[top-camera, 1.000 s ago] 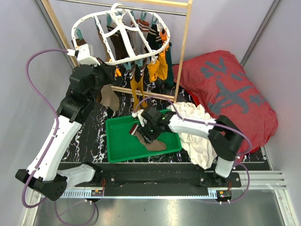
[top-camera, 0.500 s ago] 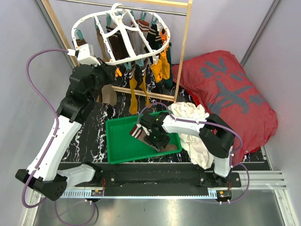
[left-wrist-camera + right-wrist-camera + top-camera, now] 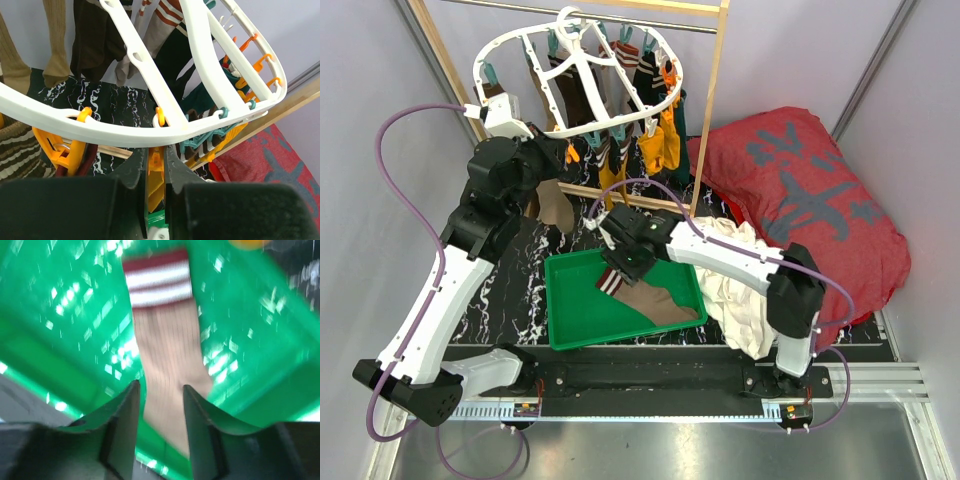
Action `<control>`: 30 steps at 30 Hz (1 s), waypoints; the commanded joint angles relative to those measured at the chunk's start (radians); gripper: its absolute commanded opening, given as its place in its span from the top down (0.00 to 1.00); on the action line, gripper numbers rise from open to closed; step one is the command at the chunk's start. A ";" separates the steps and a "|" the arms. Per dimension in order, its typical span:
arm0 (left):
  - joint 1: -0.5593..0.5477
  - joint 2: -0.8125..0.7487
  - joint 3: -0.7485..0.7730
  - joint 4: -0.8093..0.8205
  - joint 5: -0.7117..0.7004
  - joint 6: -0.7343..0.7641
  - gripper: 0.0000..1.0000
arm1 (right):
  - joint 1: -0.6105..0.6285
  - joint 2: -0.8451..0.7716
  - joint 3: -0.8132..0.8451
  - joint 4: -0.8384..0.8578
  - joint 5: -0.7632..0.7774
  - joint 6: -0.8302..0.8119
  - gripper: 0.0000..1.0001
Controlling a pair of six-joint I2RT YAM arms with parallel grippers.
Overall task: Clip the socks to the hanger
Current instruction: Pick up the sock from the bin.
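Mid-frame, the released right end effector hovers over a tan striped-cuff sock lying diagonally in the green plastic tray, toe near its right rim; upper left, the left end effector clenches an orange clip beneath the white oval plastic hanger

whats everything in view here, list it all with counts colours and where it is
hanger: one, white, hanging from the rack
clips: many, orange and teal, along the hanger's frame
hanging socks: several, brown, mustard and striped, clipped under the hanger
loose sock: one, tan with red and white cuff, in the tray
tray: one, green, table centre
rack: one, wood with metal rod, at the back
cushion: one, red with grey marks, right
cloth: one, white, between tray and cushion
table: one, black marbled
left gripper: shut on an orange clip under the hanger
right gripper: open, over the loose sock
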 commanded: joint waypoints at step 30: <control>0.000 -0.004 0.029 0.055 0.045 -0.010 0.94 | 0.028 0.282 0.126 0.141 -0.007 -0.054 1.00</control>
